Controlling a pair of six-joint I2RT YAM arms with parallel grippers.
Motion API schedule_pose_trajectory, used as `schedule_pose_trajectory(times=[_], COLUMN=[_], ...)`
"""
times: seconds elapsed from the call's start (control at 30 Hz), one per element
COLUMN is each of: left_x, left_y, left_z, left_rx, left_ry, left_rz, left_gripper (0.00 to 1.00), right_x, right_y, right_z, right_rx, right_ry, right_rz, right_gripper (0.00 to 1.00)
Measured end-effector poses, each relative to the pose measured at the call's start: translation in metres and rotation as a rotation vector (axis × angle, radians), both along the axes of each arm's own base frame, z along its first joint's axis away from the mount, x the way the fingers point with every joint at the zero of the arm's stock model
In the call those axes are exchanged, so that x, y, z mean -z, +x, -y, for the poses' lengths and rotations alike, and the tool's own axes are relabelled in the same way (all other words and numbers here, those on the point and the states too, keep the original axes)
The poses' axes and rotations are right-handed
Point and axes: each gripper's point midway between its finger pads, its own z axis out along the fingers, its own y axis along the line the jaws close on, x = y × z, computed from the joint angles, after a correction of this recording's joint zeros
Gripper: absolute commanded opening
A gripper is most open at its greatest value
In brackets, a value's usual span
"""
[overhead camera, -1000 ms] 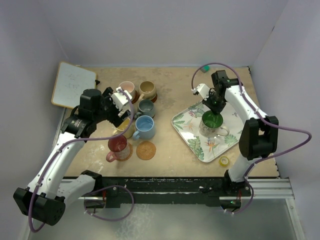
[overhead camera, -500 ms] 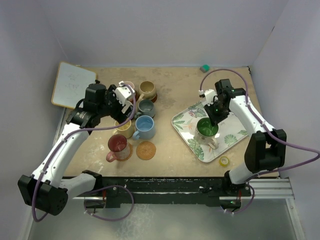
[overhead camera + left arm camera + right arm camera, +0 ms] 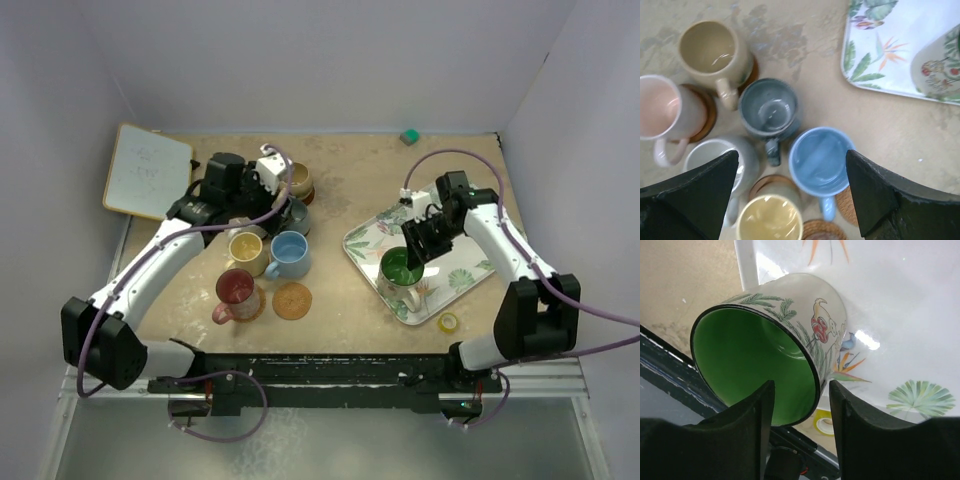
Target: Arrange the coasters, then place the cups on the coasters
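Observation:
My right gripper point(image 3: 801, 390) straddles the rim of the green cup point(image 3: 765, 355), one finger inside and one outside, open with a small gap on each side. That cup point(image 3: 398, 267) rests on the near left part of the tray point(image 3: 455, 275). My left gripper point(image 3: 791, 157) hangs wide open and empty over the mug cluster: tan point(image 3: 710, 50), pink point(image 3: 662, 105), slate point(image 3: 769, 107), grey point(image 3: 715, 160), yellow point(image 3: 771, 220) and light blue point(image 3: 821, 160). Brown coasters point(image 3: 707, 112) peek from under them. The red cup point(image 3: 236, 290) sits on a coaster beside one empty coaster point(image 3: 292, 299).
A small yellow tape roll point(image 3: 449, 322) lies near the tray's front corner. A whiteboard point(image 3: 147, 170) leans at the far left. A small green block point(image 3: 409, 135) lies by the back wall. The table's front rail runs just below the tray.
My right gripper carried the green cup across toward the tray's near left corner and spread its jaws off the rim. My left arm swung right and back over the mug cluster.

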Motion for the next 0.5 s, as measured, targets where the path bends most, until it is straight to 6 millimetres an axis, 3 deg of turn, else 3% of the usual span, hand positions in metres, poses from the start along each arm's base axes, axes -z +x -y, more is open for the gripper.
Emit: schedule_pose_trajectory(times=[0.2, 0.5], left_x=[0.013, 0.039], left_y=[-0.011, -0.011], left_z=[0.069, 0.145], left_rx=[0.078, 0.064], left_ry=[-0.055, -0.106], left_rz=[-0.076, -0.246], left_gripper=[0.84, 0.84], right_x=[-0.022, -0.057], right_y=[0.007, 0.024], right_z=[0.016, 0.044], right_rx=[0.109, 0.268], right_ry=[0.067, 0.085], right_rz=[0.067, 0.232], right_gripper=[0.57, 0.6])
